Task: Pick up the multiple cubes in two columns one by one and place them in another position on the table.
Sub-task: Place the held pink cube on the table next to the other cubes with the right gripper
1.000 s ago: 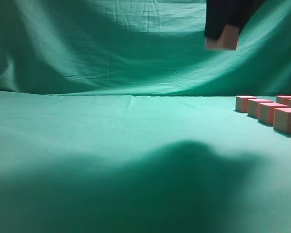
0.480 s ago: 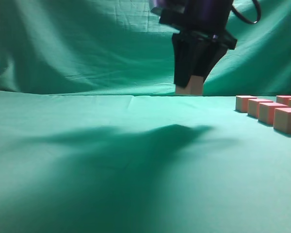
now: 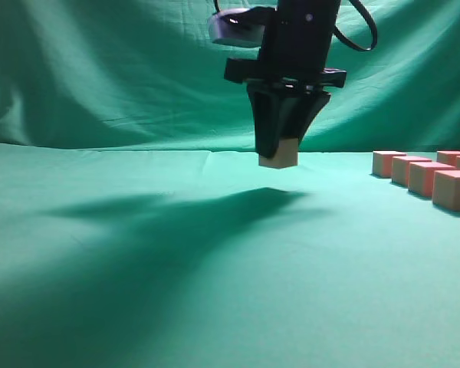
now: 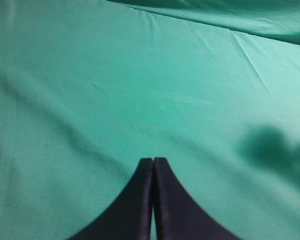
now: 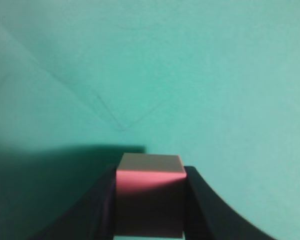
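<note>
My right gripper (image 3: 280, 153) hangs over the middle of the table (image 3: 138, 230), shut on one cube (image 3: 279, 157) that is held a little above the green cloth. The right wrist view shows that cube (image 5: 149, 197) pinched between both black fingers (image 5: 202, 205), pink face toward the camera. Several more cubes (image 3: 425, 176) stand in rows at the right edge of the table. In the left wrist view my left gripper (image 4: 153, 162) is shut with nothing in it, over bare cloth; it does not show in the exterior view.
A wrinkled green backdrop cloth (image 3: 123, 69) hangs behind the table. The arm casts a broad dark shadow (image 3: 176, 253) across the cloth in front of and left of the held cube.
The right arm has carried the cube from the upper right down and leftward to just above the table's middle. The cubes at the right have not moved.
</note>
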Robot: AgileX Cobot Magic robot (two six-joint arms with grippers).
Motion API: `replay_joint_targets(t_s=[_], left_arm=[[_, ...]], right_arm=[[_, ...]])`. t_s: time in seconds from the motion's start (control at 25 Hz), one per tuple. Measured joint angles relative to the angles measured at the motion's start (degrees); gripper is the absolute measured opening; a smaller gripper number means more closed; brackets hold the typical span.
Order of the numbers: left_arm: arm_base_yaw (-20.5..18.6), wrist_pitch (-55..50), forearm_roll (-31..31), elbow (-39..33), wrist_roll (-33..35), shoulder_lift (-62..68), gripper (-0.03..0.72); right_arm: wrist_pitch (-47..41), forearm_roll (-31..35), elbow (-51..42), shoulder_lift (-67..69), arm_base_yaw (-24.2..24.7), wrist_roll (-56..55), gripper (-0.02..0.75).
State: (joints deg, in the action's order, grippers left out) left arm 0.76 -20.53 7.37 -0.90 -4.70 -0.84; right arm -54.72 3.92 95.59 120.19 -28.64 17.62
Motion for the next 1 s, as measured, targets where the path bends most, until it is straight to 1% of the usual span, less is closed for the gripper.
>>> replay_joint_targets(t_s=[0.16,0.76,0.84,0.96,1.0], left_arm=[[0.00,0.00,0.00,0.00,0.00,0.00,0.000],[0.00,0.00,0.00,0.00,0.00,0.00,0.000],[0.00,0.00,0.00,0.00,0.00,0.00,0.000],[0.00,0.00,0.00,0.00,0.00,0.00,0.000],[0.00,0.00,0.00,0.00,0.00,0.00,0.000]], right_arm=[[-0.23,-1.79,0.11,1.14,0.00,-0.94,0.269],[-0.28,-1.88,0.20,3.02,0.00,-1.07,0.269],[0.20,-1.77,0.20,3.58,0.00,-1.07,0.372],[0.19,-0.67,0.20,3.99,0.00,-1.07,0.563],[0.19,-0.37,0.20,3.99,0.00,-1.07,0.617]])
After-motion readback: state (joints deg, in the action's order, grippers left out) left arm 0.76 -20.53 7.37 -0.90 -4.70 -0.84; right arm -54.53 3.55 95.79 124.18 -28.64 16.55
